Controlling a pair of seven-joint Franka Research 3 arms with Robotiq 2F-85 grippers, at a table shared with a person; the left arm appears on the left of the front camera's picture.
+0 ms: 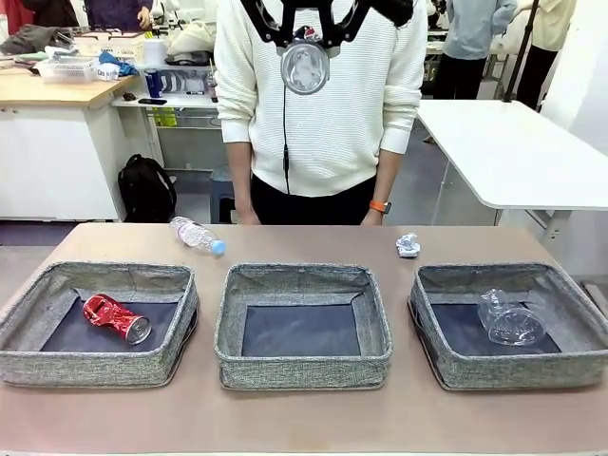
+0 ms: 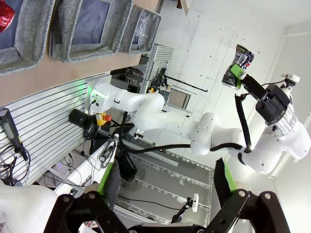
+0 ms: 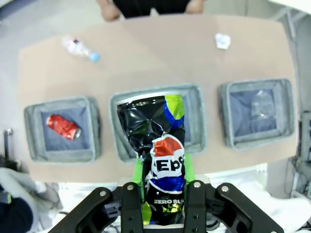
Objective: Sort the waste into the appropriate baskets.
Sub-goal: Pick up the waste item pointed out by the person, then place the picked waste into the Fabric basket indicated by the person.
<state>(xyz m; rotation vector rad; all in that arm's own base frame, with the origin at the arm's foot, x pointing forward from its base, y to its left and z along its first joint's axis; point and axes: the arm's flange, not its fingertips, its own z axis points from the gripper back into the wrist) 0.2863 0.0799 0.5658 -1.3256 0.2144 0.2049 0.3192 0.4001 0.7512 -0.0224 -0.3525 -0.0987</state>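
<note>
Right gripper (image 3: pixel 163 171) jaws clamped on crushed dark blue-silver can (image 3: pixel 154 131), high above tabletop (image 1: pixel 304 418), over middle basket (image 3: pixel 197 121). Left gripper (image 2: pixel 166 179) jaws wide, nothing held. Red can (image 1: pixel 116 316) in left basket (image 1: pixel 95 369). Clear cup (image 1: pixel 510 320) in right basket (image 1: pixel 513 369). Bottle (image 1: pixel 197 236) and paper ball (image 1: pixel 408 245) on tabletop beyond 3 baskets.

- Up close, the left gripper (image 2: pixel 165 180): black linked fingers, green pads on the inner faces, round pivot bolts.
- Across the way, the right arm (image 2: pixel 218 138): glossy white rounded segments, a black cable looping alongside, a silver ring at the wrist.
- Now the right gripper (image 3: pixel 163 167): black body, green pads, silver screw heads.
- And the person (image 1: pixel 323 123): white ribbed sweater, orange wristband (image 1: pixel 380 206).
</note>
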